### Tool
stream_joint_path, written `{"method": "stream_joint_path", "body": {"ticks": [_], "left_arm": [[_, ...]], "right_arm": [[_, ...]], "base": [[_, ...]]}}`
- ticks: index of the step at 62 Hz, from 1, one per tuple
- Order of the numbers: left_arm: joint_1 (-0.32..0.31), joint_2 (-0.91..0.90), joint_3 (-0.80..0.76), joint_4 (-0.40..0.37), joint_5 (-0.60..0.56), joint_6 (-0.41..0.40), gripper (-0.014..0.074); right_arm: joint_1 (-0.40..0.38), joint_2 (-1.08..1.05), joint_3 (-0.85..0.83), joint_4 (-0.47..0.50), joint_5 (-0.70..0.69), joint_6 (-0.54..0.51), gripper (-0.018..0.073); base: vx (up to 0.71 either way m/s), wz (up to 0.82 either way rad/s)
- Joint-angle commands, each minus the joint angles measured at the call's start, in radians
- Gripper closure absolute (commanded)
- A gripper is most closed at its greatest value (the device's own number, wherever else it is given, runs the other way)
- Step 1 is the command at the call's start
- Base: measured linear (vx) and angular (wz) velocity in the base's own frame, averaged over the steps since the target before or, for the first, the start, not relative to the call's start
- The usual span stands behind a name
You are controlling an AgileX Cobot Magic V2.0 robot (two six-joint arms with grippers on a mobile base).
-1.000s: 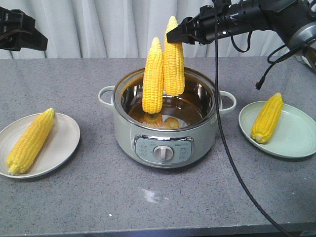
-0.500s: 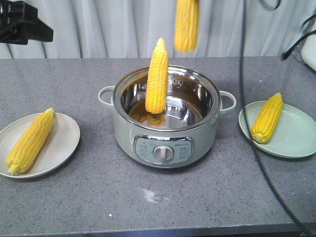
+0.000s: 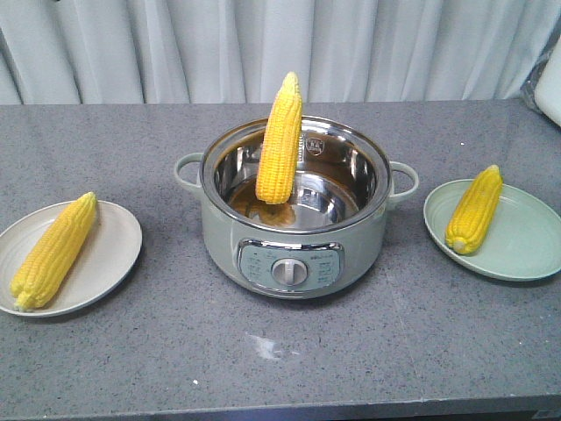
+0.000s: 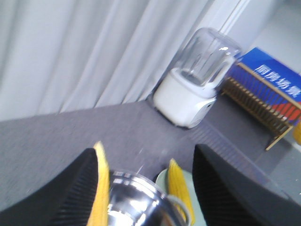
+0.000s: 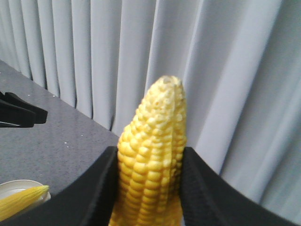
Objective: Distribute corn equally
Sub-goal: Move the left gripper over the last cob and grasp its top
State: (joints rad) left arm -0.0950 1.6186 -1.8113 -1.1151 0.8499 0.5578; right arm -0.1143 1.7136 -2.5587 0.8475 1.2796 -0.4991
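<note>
One corn cob stands upright, leaning on the back rim of the steel pot. Another cob lies on the white plate at the left. A further cob lies on the green plate at the right. Neither gripper shows in the front view. In the right wrist view my right gripper is shut on a cob, held high in front of the curtain. My left gripper is open with nothing between its fingers, high up to the left of the pot.
A white blender and a wooden dish rack stand on the counter far to the right. A grey curtain hangs behind the table. The left arm's dark tip shows at the left of the right wrist view.
The right gripper has lifted its cob up and out of the front view. The left arm has also left that view. The cob in the pot stays leaning.
</note>
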Motion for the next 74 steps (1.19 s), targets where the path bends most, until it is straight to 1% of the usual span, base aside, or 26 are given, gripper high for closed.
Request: {"method": "stream_joint_path", "body": {"ticks": [1,6,11,14,18,25,30,38,46,54,58,62,68,74], "left_arm": [[-0.039,0.051,-0.148,-0.066,-0.04,0.01,0.0168],[-0.055,0.139,-0.267,-0.042,-0.024,-0.008,0.0161],[-0.061,0.237,-0.386,-0.023,0.008,-0.079,0.0134],[-0.061,0.295,-0.441,-0.02,0.045,-0.124,0.0101],[-0.061,0.359,-0.507,-0.02,0.088,-0.164,0.0048],[-0.072,0.442,-0.58,-0.024,0.115,-0.174,-0.0041],[-0.09,0.48,-0.591,-0.022,0.11,-0.171,-0.0077],[-0.118,0.521,-0.591,0.004,0.107,-0.163,-0.0081],[-0.151,0.545,-0.588,0.074,0.117,-0.163,-0.008],[-0.187,0.553,-0.588,0.2,0.09,-0.164,-0.0077],[-0.201,0.557,-0.588,0.245,0.081,-0.164,-0.0076],[-0.213,0.557,-0.588,0.275,0.068,-0.164,-0.0074],[-0.228,0.557,-0.588,0.3,0.05,-0.164,-0.0071],[-0.239,0.563,-0.588,0.345,0.037,-0.164,-0.0067]], "right_arm": [[-0.007,-0.066,-0.021,-0.034,0.01,0.003,0.0564],[-0.007,-0.076,-0.021,-0.048,0.009,0.027,0.0564],[-0.007,-0.079,-0.021,-0.069,0.009,0.047,0.0564],[-0.007,-0.079,-0.021,-0.086,0.009,0.054,0.0564],[-0.007,-0.079,-0.021,-0.095,0.009,0.056,0.0564],[-0.007,-0.079,-0.021,-0.099,0.005,0.056,0.0564],[-0.007,-0.079,-0.021,-0.109,0.006,0.056,0.0564],[-0.007,-0.079,-0.021,-0.127,0.008,0.058,0.0564],[-0.007,-0.079,-0.021,-0.144,0.01,0.077,0.0561],[-0.007,-0.079,-0.021,-0.146,0.01,0.078,0.056],[-0.007,-0.079,-0.021,-0.146,0.01,0.078,0.056],[-0.007,-0.079,-0.021,-0.146,0.01,0.078,0.056],[-0.007,-0.079,-0.021,-0.15,0.01,0.078,0.0561],[-0.007,-0.079,-0.02,-0.157,0.01,0.078,0.0561]], "base": [[0.0,0.0],[0.0,0.0],[0.0,0.0],[0.0,0.0],[0.0,0.0],[0.0,0.0],[0.0,0.0],[0.0,0.0],[0.0,0.0],[0.0,0.0],[0.0,0.0],[0.0,0.0],[0.0,0.0],[0.0,0.0]]}}
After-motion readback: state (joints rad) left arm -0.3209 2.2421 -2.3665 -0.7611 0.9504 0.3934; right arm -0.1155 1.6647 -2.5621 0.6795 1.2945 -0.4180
